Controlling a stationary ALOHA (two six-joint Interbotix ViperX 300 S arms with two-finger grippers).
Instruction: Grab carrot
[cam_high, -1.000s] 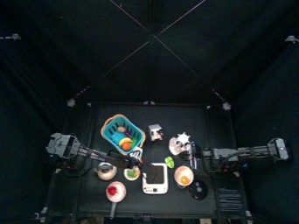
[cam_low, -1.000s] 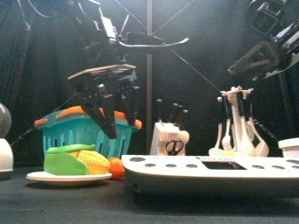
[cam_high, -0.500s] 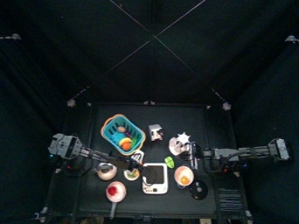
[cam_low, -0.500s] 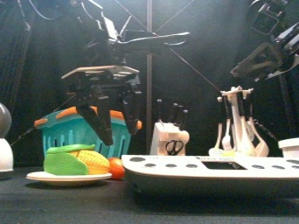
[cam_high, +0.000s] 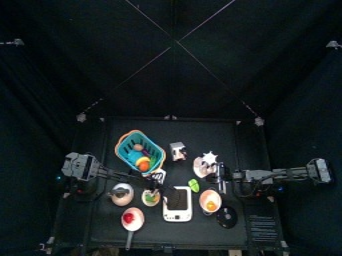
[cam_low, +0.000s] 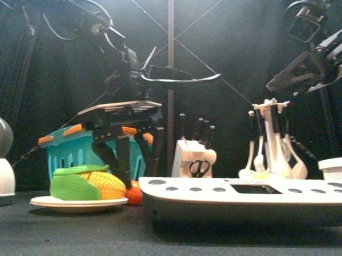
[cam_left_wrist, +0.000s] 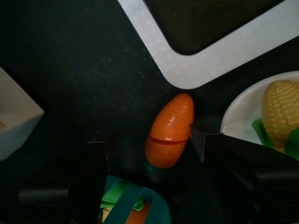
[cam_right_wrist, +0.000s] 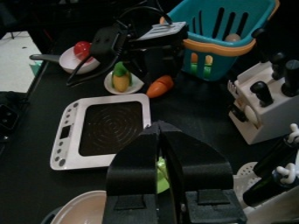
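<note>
While the front view shows only a sliver of the carrot (cam_low: 135, 195) behind the plate (cam_low: 78, 203), the left wrist view shows it whole between the left claw's (cam_left_wrist: 149, 150) wide-open jaws, beside the white device (cam_left_wrist: 222, 44).

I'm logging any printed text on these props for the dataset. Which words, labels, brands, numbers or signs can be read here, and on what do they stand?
No text can be read in any view.
White device: plain white frame and dark grid, no legible marking.
Teal basket: no print visible.
Knife block: dark marks on its front, too small and blurred to read.
Carrot: no lettering.
</note>
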